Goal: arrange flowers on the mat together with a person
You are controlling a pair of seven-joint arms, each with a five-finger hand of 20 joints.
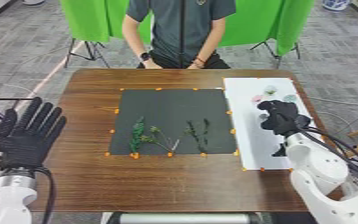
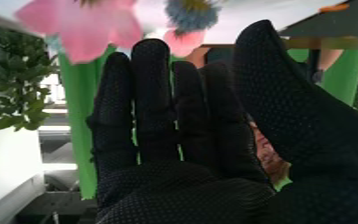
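One large pink flower (image 2: 91,35), cut off in the right wrist view.

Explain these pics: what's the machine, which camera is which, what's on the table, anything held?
It's a two-armed robot with black-gloved hands. The head view looks down from its head; the right wrist view looks along its right hand from that arm's wrist. On the brown table lie a dark mat, with green stems on its near half, and, right of it, a white sheet with small flowers toward the far end. The right hand is over that sheet, the left hand by the table's left edge. Both are open, gripping nothing.
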